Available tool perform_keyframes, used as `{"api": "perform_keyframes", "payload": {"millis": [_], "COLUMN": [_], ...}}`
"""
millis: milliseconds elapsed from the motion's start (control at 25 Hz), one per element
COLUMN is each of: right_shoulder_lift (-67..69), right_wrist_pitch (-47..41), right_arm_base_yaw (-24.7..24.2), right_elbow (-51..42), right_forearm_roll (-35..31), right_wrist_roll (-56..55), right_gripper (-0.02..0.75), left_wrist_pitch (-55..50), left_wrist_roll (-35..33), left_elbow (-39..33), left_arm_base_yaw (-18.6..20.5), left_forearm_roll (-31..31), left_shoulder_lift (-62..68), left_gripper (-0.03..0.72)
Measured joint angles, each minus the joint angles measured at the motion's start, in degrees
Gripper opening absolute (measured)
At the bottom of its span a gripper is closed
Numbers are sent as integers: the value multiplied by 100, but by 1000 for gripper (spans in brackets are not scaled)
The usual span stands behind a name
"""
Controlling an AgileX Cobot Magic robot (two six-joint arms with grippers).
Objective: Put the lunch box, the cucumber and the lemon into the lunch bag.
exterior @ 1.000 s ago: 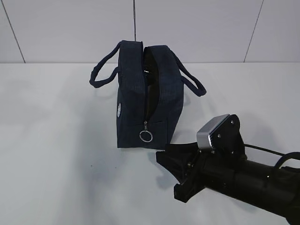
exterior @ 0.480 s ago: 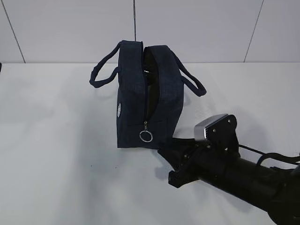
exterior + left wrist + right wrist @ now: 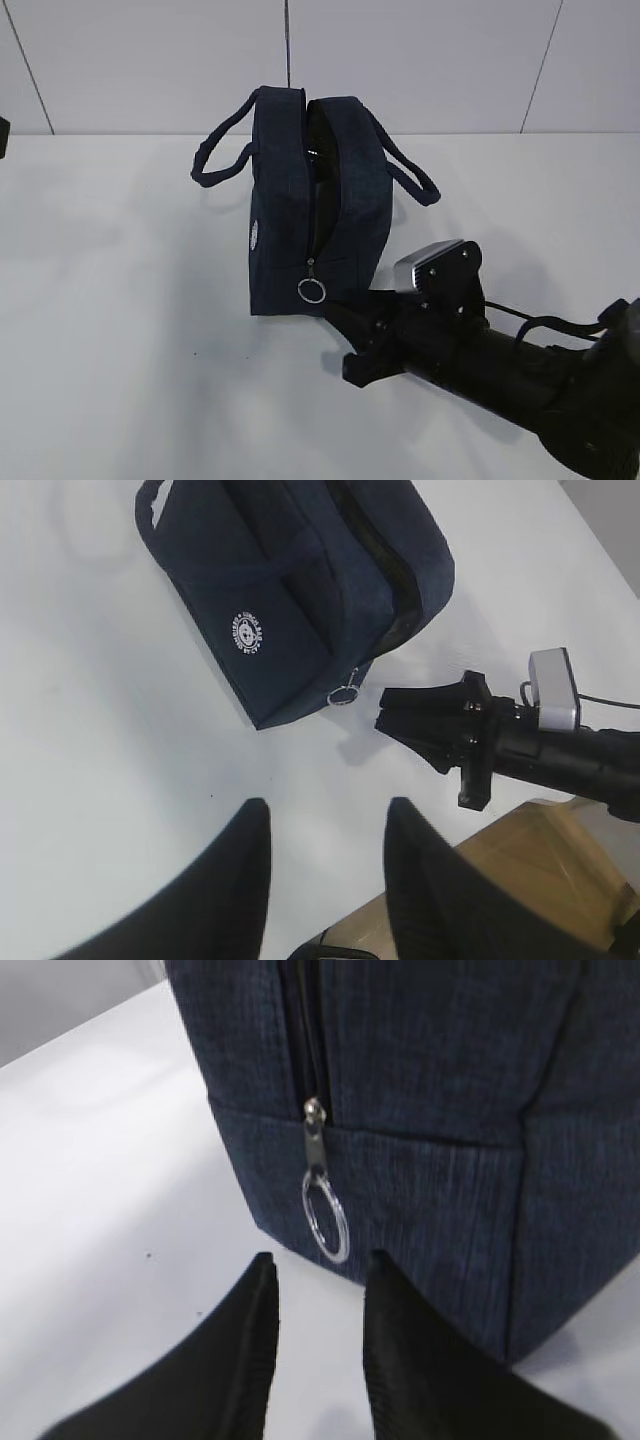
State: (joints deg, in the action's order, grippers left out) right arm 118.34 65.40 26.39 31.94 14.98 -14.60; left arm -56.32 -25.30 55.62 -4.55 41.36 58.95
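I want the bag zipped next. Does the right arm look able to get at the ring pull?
Probably yes: the right tool is open, just short of the ring pull on the lunch bag, with nothing between them.

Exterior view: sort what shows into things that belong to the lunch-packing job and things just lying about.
Belongs to the job:
- lunch bag, upright, zipper open along the top
- silver ring pull at the zipper's low end
- right claw, open, close to the ring pull

Just there:
- white table
- tiled wall

Lunch box, cucumber and lemon are not visible.
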Motion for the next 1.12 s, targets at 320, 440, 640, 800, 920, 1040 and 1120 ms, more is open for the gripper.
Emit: {"api": "perform_keyframes", "payload": {"millis": [320, 440, 640, 800, 920, 1040, 1120], "right_shoulder_lift": [10, 10, 10, 10, 10, 71, 143], "right_wrist_pitch": [-709, -859, -923, -910, -795, -712, -654], "right_arm_base_yaw": [0, 0, 0, 0, 0, 0, 0], "right_elbow": [471, 554, 563, 563, 563, 563, 563], "right_forearm_roll": [11, 11, 74, 101, 101, 48, -22], "right_wrist_roll": [0, 0, 0, 0, 0, 0, 0], "right_gripper": [240, 240, 241, 240, 241, 241, 241], "left_wrist_pitch": [10, 20, 20, 31, 49, 63, 67], "left_wrist_roll": [0, 0, 0, 0, 0, 0, 0], "left_elbow": [0, 0, 0, 0, 0, 0, 0], "left_arm_base_yaw": [0, 0, 0, 0, 0, 0, 0], "left_forearm_roll": [22, 30, 47, 83, 119, 141, 141], "left_shoulder_lift": [0, 0, 0, 0, 0, 0, 0], "left_gripper": [276, 276, 276, 276, 276, 276, 276]}}
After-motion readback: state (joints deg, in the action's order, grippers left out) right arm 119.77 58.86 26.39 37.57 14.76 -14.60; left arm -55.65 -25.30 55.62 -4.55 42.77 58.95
